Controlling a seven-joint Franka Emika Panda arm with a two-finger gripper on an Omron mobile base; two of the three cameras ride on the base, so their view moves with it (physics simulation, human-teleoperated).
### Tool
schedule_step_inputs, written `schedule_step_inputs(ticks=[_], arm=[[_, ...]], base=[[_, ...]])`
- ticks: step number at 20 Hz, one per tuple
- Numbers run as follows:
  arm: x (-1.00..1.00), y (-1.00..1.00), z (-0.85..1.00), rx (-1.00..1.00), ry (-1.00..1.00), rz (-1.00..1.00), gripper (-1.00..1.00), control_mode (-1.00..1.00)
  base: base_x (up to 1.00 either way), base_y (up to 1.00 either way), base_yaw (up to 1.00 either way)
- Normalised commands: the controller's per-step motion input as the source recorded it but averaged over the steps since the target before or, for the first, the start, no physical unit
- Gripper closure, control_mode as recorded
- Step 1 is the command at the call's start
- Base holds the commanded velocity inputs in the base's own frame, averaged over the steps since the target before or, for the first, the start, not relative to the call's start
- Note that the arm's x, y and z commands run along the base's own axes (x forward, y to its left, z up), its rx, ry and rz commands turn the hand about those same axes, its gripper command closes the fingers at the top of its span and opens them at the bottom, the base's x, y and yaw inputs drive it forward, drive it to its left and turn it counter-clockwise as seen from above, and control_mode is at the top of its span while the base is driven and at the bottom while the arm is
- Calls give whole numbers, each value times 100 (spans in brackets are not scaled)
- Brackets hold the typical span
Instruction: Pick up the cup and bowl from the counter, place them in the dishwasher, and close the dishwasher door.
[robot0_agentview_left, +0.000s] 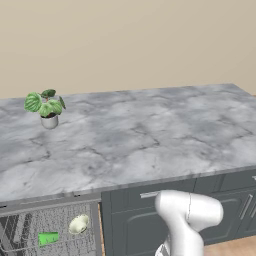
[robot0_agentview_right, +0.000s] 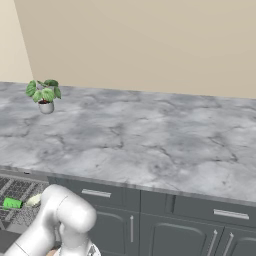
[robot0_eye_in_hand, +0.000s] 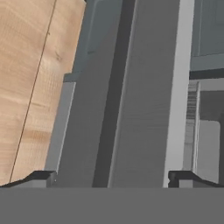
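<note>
The claw (robot0_eye_in_hand: 111, 178) stands wide, holding nothing, its tips astride the dark grey door (robot0_eye_in_hand: 144, 109), with wood floor (robot0_eye_in_hand: 30, 78) at 9 o'clock. In the dishwasher rack (robot0_agentview_left: 60, 220), the green cup (robot0_agentview_left: 48, 238) lies on its side, with the pale bowl (robot0_agentview_left: 78, 224) tilted just at its 2 o'clock. Beyond, on the marble counter (robot0_agentview_left: 150, 135), a potted plant (robot0_agentview_left: 46, 107) stands at 10 o'clock.
</note>
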Motion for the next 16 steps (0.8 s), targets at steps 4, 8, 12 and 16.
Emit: schedule_step_inputs(ticks=[4, 8, 12, 16], arm=[[-11, 33, -75, -15, -9, 0, -100, -100], [-39, 56, -80, -17, -15, 0, -100, -100], [-47, 61, -84, -20, -19, 1, -100, -100], [-15, 33, -87, -24, -22, 0, -100, -100]], base=[[0, 0, 0], [0, 0, 0], [0, 0, 0], [0, 0, 0]])
